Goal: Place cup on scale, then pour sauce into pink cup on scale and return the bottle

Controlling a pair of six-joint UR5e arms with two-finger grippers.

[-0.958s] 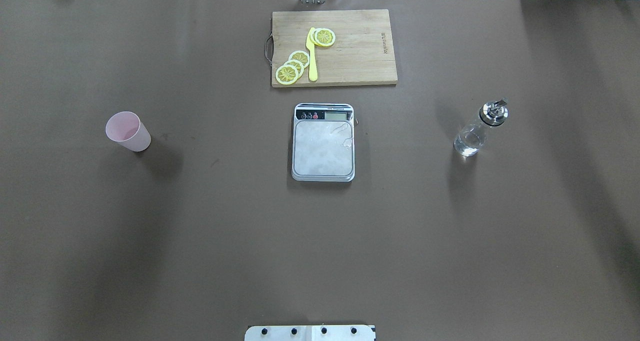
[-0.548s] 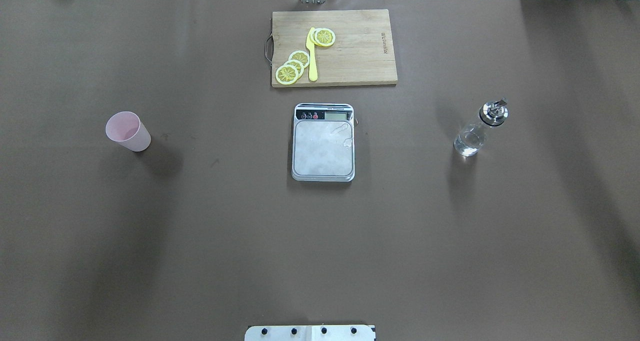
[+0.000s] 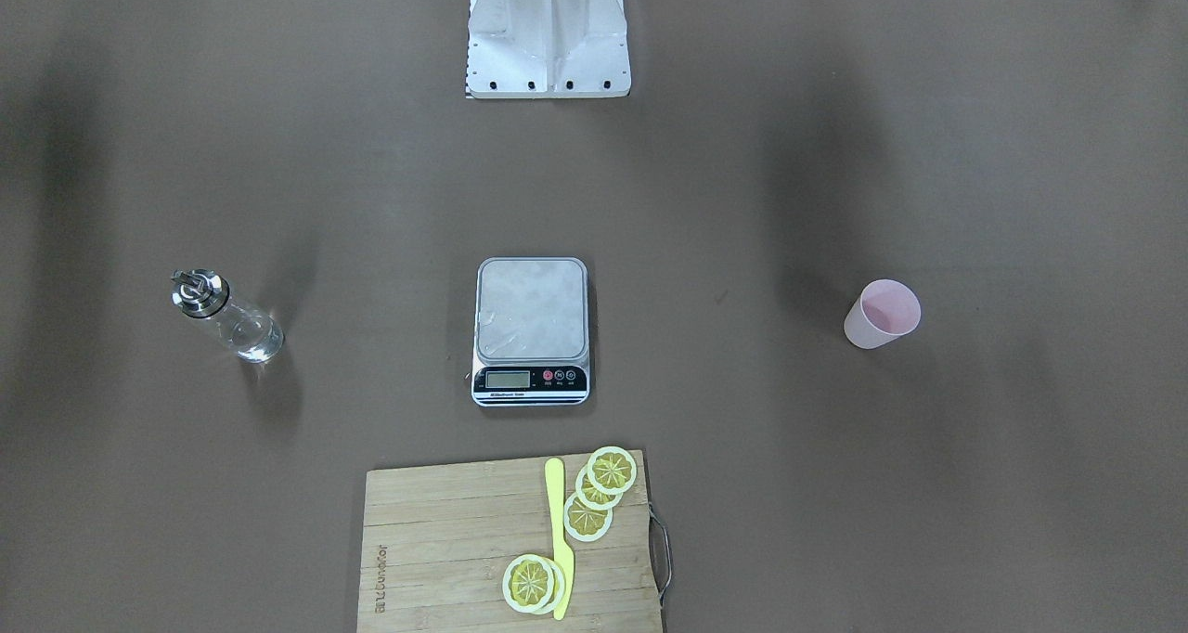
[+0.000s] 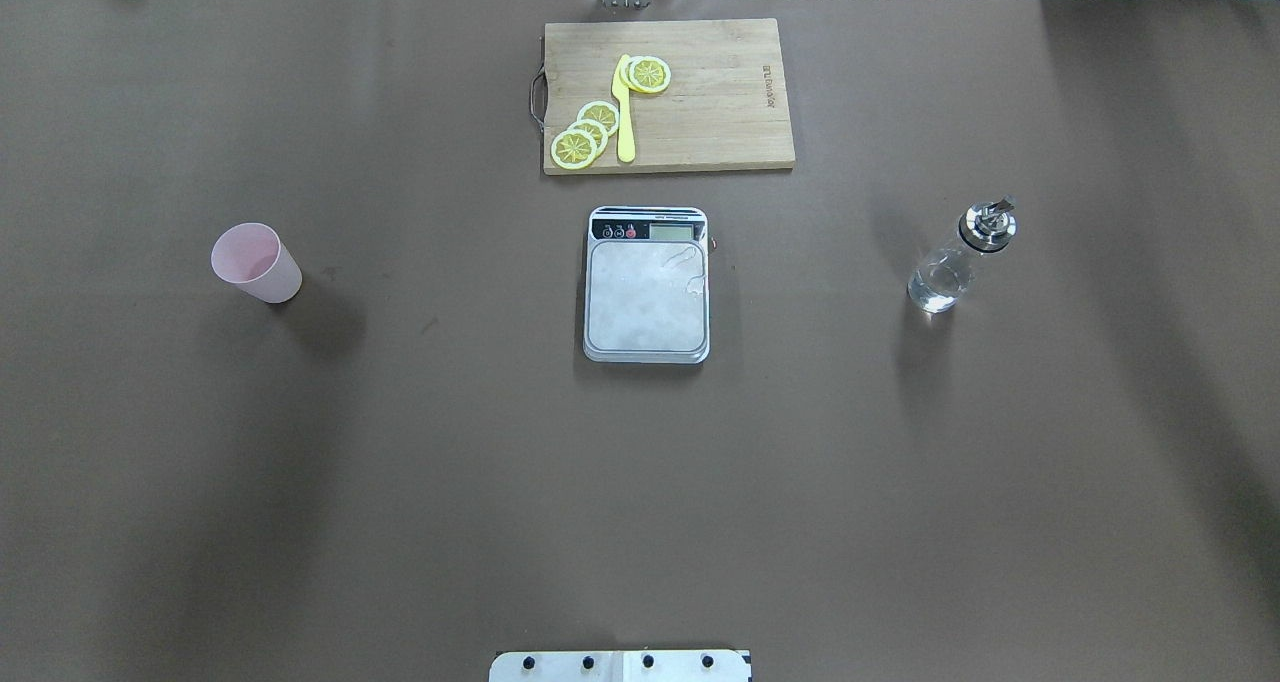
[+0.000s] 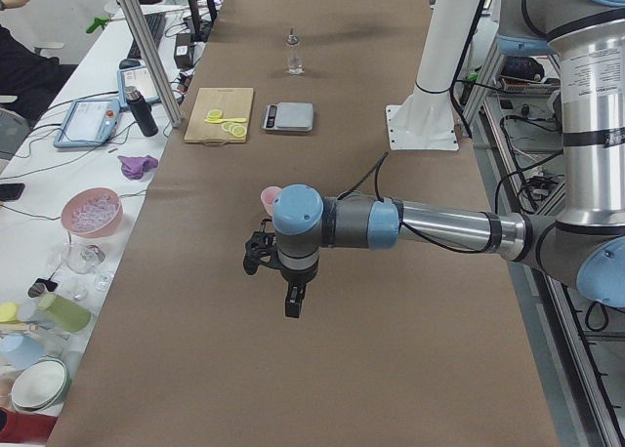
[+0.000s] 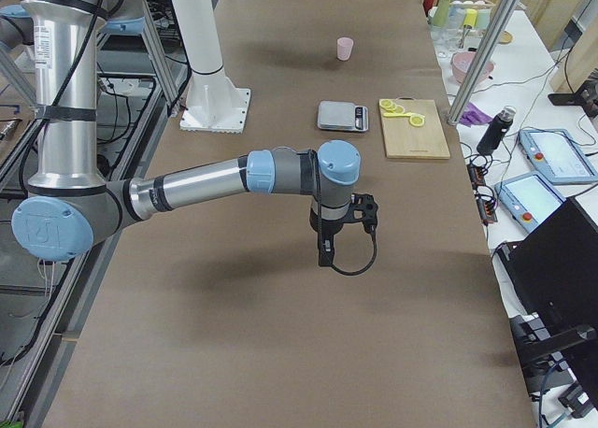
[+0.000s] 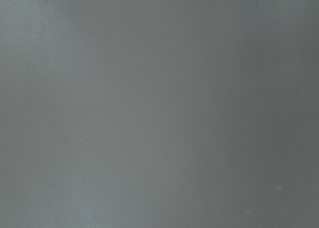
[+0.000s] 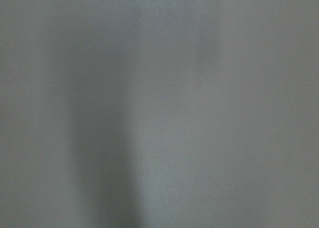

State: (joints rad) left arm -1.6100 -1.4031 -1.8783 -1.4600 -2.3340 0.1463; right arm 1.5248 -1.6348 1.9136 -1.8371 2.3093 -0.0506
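Observation:
The pale pink cup point(image 4: 256, 262) stands upright on the table's left side; it also shows in the front-facing view point(image 3: 880, 315). The scale point(image 4: 647, 292) lies at the centre with its steel platform bare. The clear glass bottle point(image 4: 955, 260) with a silver spout stands on the right side, holding clear sauce. My left gripper point(image 5: 291, 305) shows only in the exterior left view, hanging above the table short of the cup point(image 5: 270, 199). My right gripper point(image 6: 325, 255) shows only in the exterior right view. I cannot tell whether either is open or shut.
A wooden cutting board point(image 4: 668, 95) with lemon slices point(image 4: 585, 132) and a yellow knife point(image 4: 625, 112) lies beyond the scale. The robot's white base point(image 3: 548, 30) stands at the near edge. Both wrist views show only blurred brown table covering.

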